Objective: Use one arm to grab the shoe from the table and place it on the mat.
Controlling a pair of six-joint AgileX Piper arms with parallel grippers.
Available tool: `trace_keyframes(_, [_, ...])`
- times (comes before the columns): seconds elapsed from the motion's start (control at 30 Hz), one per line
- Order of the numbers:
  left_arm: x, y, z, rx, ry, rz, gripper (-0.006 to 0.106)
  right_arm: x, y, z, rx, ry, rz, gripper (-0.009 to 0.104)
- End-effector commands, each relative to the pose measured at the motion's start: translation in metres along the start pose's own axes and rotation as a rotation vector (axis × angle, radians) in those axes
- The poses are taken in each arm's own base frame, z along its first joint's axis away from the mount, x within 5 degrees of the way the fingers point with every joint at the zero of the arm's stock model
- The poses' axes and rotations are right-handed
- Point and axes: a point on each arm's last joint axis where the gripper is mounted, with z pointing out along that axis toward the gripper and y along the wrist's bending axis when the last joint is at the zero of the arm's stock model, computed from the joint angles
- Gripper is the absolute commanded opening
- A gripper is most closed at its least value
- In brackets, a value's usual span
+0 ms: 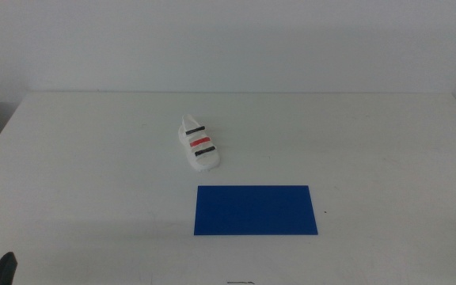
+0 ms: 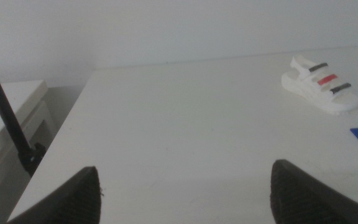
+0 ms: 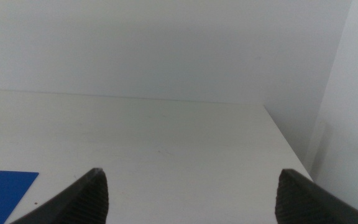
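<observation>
Shoe: the white shoe (image 1: 199, 146) lies on its sole on the counter, its black, red and black straps facing up; nothing touches it.
Shoe's place: a little left of the counter's middle in the middle view, just behind the mat's far left corner and apart from it.
Mat: the blue mat (image 1: 256, 210) lies flat, nearer the front edge than the shoe, with its long side running across the view.
Counter: the white counter (image 1: 85, 174) carries both things.
Left gripper: the left gripper (image 2: 185, 193) hangs low over the counter's near left corner, well apart from the shoe (image 2: 321, 88); its jaws stand wide with bare counter between them. Only a dark tip shows at the middle view's bottom left edge.
Right gripper: the right gripper (image 3: 191, 196) waits over the counter's right side, jaws wide and holding nothing; a corner of the mat (image 3: 5, 193) shows beside one jaw.
</observation>
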Motion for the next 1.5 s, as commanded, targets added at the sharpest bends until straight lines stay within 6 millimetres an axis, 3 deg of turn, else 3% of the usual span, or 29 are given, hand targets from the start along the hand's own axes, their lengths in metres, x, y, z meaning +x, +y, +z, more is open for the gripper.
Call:
trace_keyframes(0.0, [-0.026, 0.001, -0.007, 0.011, -0.120, -0.024, 0.094, -0.014, -0.001, -0.003, 0.008, -0.114, -0.014, 0.094])
trace_keyframes(0.13, [-0.064, 0.001, -0.015, 0.053, -0.056, -0.017, 0.094, -0.014, -0.001, -0.003, 0.008, -0.114, -0.014, 0.094])
trace_keyframes(0.33, [-0.123, 0.001, -0.016, 0.127, 0.207, 0.008, 0.094, -0.014, -0.001, -0.003, 0.008, -0.114, -0.014, 0.094])
trace_keyframes(0.5, [-0.174, -0.003, 0.002, 0.172, 0.290, 0.028, 0.094, -0.014, -0.001, -0.003, 0.008, -0.114, -0.014, 0.094])
trace_keyframes(0.6, [-0.191, -0.006, 0.018, 0.174, 0.312, 0.031, 0.094, -0.014, -0.001, -0.003, 0.008, -0.114, -0.014, 0.094])
trace_keyframes(0.73, [-0.195, -0.009, 0.044, 0.135, 0.389, -0.054, 0.094, -0.014, -0.001, -0.003, 0.008, -0.114, -0.014, 0.094])
trace_keyframes(1.0, [-0.181, -0.020, 0.104, 0.065, 0.532, -0.214, 0.094, -0.014, -0.001, -0.003, 0.008, -0.114, -0.014, 0.094])
trace_keyframes(1.23, [-0.197, -0.031, 0.167, 0.018, 0.689, -0.224, 0.094, -0.014, -0.001, -0.003, 0.008, -0.114, -0.014, 0.094])
trace_keyframes(1.47, [-0.197, -0.080, 0.236, -0.022, 0.771, -0.282, 0.094, -0.014, -0.001, -0.003, 0.008, -0.114, -0.014, 0.094])
